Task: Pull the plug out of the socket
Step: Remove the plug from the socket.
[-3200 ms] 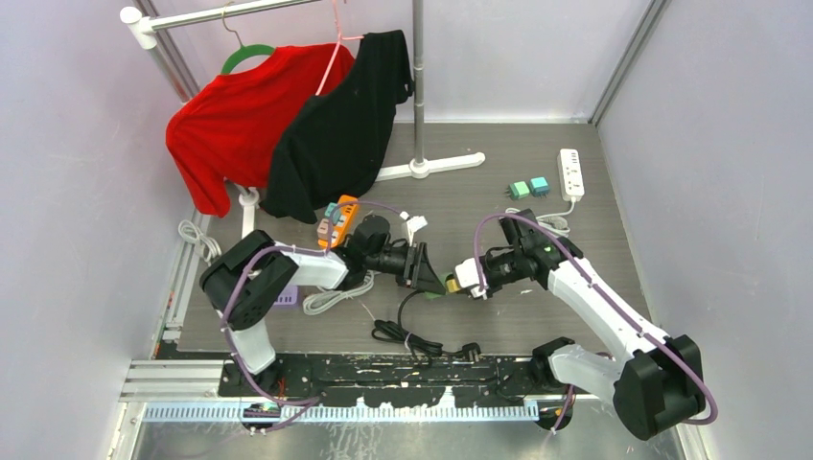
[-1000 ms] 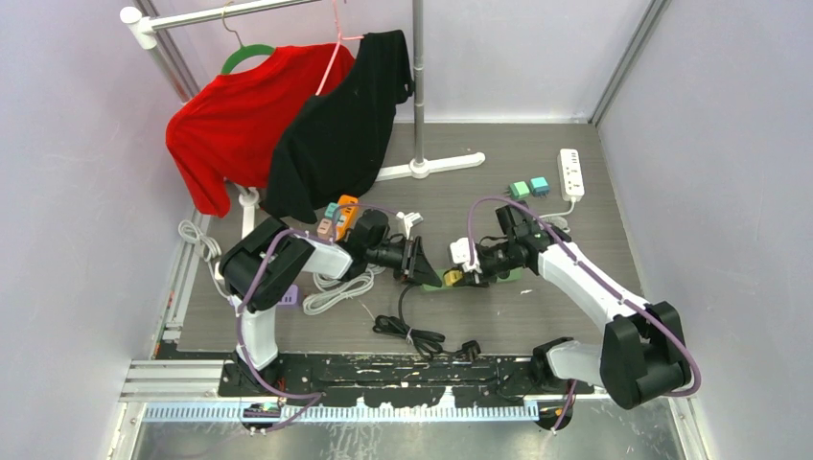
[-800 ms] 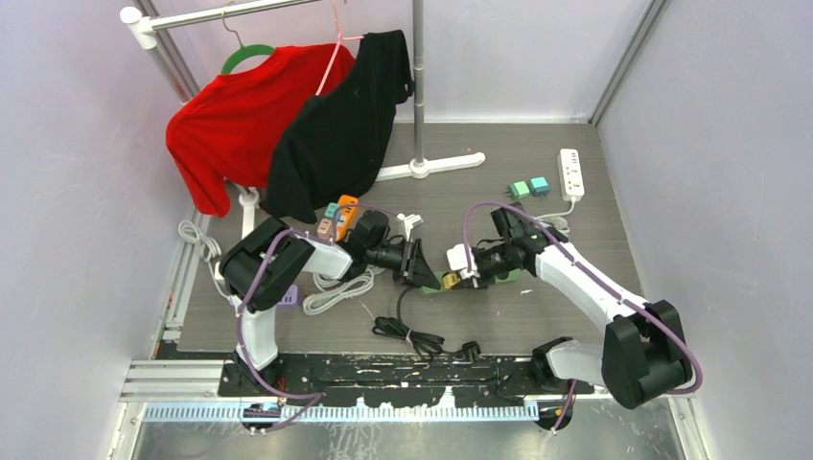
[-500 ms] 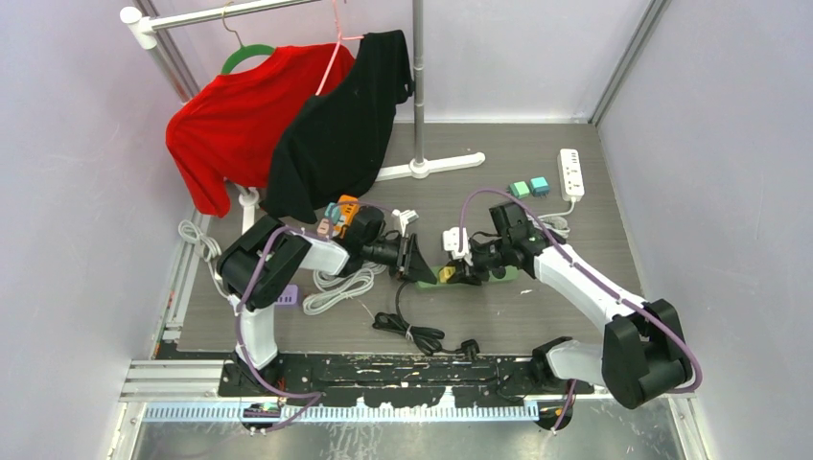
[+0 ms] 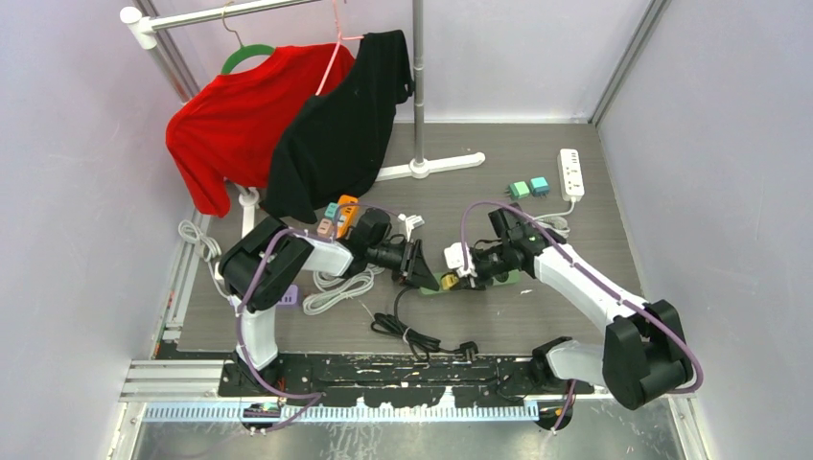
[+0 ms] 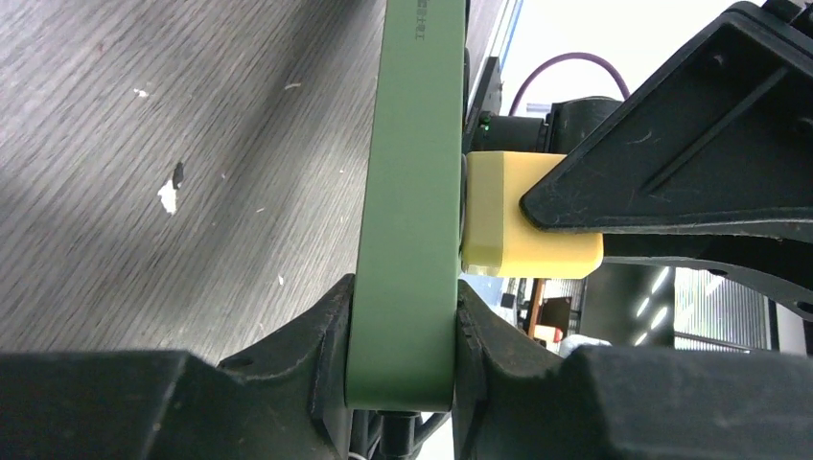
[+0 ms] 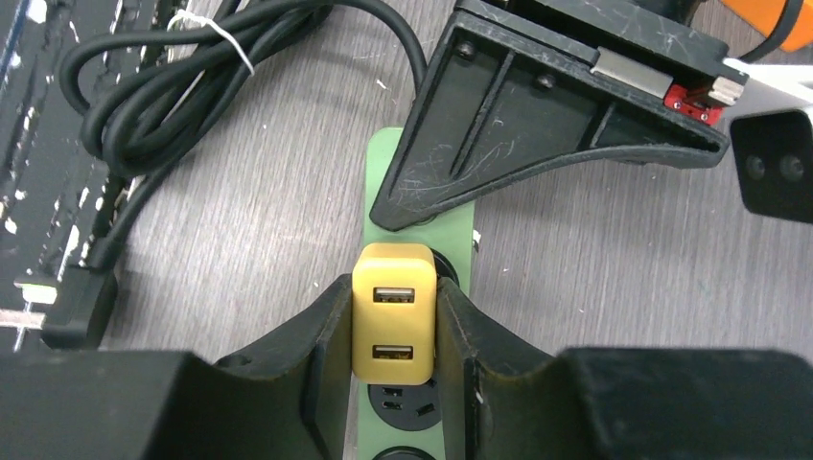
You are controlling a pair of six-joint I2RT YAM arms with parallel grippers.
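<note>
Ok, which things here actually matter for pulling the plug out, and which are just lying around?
In the job: yellow plug, seated in the green power strip; left jaws shut on the strip, right jaws shut on the plug.
Lying about: coiled black cable, white power strip, two small adapters, red shirt, black shirt.

Mustard-yellow plastic plug (image 7: pixel 393 321) on a sage-green socket strip (image 6: pixel 403 192), over a grey wood-grain table (image 6: pixel 144 192).
The left gripper (image 6: pixel 403 374) and right gripper (image 7: pixel 393 355) are matt black, and the coiled cable (image 7: pixel 182 77) is black. A red shirt (image 5: pixel 225 129) and a black shirt (image 5: pixel 340 134) hang on a green hanger (image 5: pixel 247 57) and a pink hanger (image 5: pixel 336 38); the second power strip (image 5: pixel 571 172) is white.
</note>
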